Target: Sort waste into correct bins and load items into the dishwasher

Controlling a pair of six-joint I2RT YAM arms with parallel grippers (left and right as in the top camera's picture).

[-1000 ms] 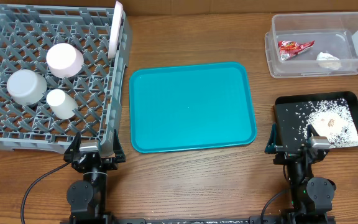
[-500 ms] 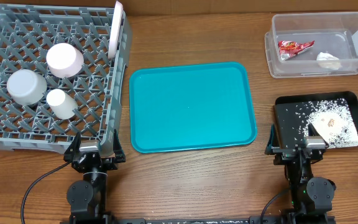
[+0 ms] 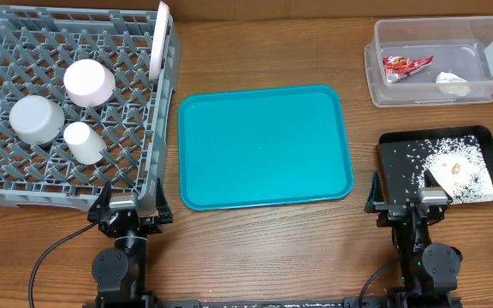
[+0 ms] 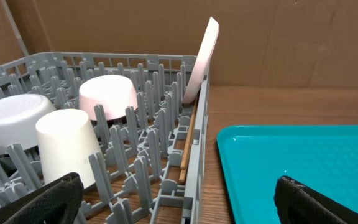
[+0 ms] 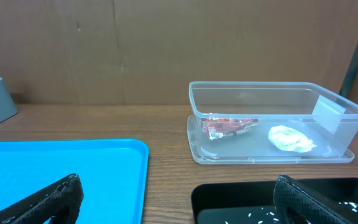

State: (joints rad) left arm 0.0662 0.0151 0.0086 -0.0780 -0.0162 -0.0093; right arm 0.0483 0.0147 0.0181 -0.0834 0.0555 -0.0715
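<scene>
Grey plastic dishwasher rack (image 3: 58, 199): sitting far left, carrying three upturned cups (image 3: 89, 81) and a pink plate (image 3: 161, 38) standing on edge.
Teal plastic tray (image 3: 264, 145): lying at the table's centre.
Clear plastic bin (image 3: 469, 43): holding a red wrapper (image 5: 229, 126) and a white crumpled wad (image 5: 289, 138) (both showing plainer from the right wrist).
Thin wooden stick (image 4: 188, 140): lying along the rack's right wall, showing only from the left wrist.
Left gripper (image 4: 179, 205): sitting raised at the near edge, fingers spreading wide.
Right gripper (image 5: 179, 202): sitting likewise, fingers gaping.
</scene>
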